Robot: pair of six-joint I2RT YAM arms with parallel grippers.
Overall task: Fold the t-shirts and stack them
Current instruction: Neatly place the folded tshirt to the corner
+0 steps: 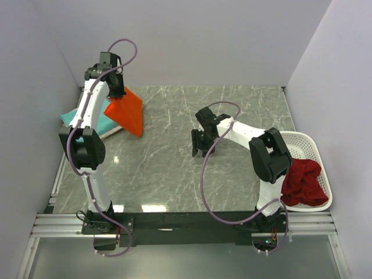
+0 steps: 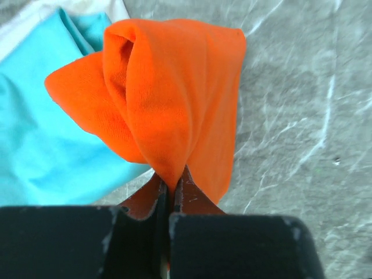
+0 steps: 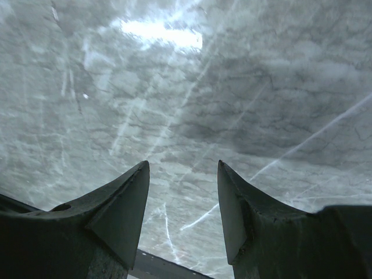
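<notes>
- Hanging from the left jaws, which are pinched tight on a fold of it, the orange shirt (image 2: pixel 168 99) is soft knit cotton. It is gathered into a loose, pointed drape above the table's far left.
- Beside and partly under it lies the teal shirt (image 2: pixel 40 133), smooth and fairly flat on the table near the left wall.
- An edge of the cream shirt (image 2: pixel 29 23) shows beneath the teal one.
- The right jaws stand wide apart with nothing between them, their dark wedge-shaped tips aimed at bare table near the middle.
- The red shirts (image 1: pixel 303 183) sit in a crumpled heap in the white perforated plastic basket (image 1: pixel 308 139) at the table's right edge; how many there are cannot be told.
- The table (image 1: pixel 174 163) is glossy grey-green stone-look, streaked with white veins and showing a bright glare patch.
- Plain pale walls (image 1: pixel 203 40) close in the left, far and right sides.
- A metal rail (image 1: pixel 186 224) along the near edge carries both arm bases.
</notes>
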